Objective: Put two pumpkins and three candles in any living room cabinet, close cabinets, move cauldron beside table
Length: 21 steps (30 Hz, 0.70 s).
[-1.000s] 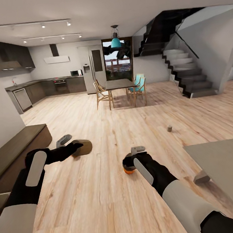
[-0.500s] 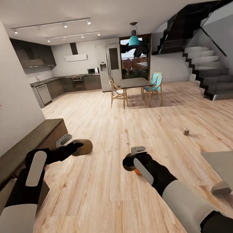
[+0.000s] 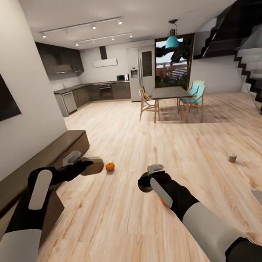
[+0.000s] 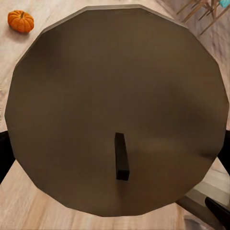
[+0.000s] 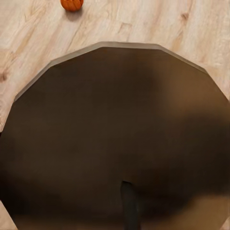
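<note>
1. Two candles are off the floor: the L candle (image 3: pixel 95 166), brown w/ a black wick, is clamped between the left gripper (image 3: pixel 88 165) fingers; the R candle (image 3: pixel 144 187) is gripped by the right gripper (image 3: pixel 147 182).
2. Third candle (image 3: pixel 232 157) stands on the floor (image 3: pixel 130 228), well apart to the right.
3. One pumpkin (image 3: pixel 110 166) lies on the floor just beside the L candle; a second pumpkin (image 3: pixel 162 202) is partly hidden under the R forearm.
4. Cabinet (image 3: pixel 40 157) runs along the left wall.

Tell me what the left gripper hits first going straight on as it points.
Past the brown candle it holds, the left gripper probably meets wood floor; the small pumpkin sits slightly off that line, depth unclear.
</note>
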### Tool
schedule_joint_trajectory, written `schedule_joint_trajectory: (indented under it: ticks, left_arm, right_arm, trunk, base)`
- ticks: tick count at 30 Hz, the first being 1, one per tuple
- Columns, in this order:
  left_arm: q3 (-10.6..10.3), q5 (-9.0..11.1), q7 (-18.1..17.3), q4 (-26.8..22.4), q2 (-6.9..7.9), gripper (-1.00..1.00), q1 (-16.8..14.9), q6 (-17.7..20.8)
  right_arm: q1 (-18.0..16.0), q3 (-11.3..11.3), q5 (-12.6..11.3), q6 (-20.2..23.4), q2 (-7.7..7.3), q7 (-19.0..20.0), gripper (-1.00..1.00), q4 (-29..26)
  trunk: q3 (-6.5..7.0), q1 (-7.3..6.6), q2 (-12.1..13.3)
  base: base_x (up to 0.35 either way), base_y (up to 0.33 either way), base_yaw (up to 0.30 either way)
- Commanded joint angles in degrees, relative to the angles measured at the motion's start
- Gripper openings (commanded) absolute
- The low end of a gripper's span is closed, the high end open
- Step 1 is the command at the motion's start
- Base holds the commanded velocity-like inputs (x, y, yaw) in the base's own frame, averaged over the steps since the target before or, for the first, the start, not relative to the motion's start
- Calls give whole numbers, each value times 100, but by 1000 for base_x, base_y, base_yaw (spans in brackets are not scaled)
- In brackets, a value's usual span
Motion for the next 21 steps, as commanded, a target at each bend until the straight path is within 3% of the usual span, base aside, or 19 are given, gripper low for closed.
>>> schedule_joint_trajectory:
  ticks: [1, 8, 21]
  left_arm:
    - [0, 17, -1, -1, 0, -100, 0, -3]
    - [0, 18, 3, 5, 0, -100, 0, -4]
    - [0, 17, 8, 0, 0, -100, 0, 4]
  right_arm:
    - [-2, 0, 3, -2, 0, 4, -100, -1]
    - [-1, 0, 3, -2, 0, 4, -100, 2]
    - [-4, 0, 3, -2, 0, 4, -100, 2]
  trunk:
    - [0, 0, 0]
    - [0, 0, 0]
    - [0, 0, 0]
  base:
    - [237, -240, 285]
    - [216, -207, 285]
    - [13, -9, 285]
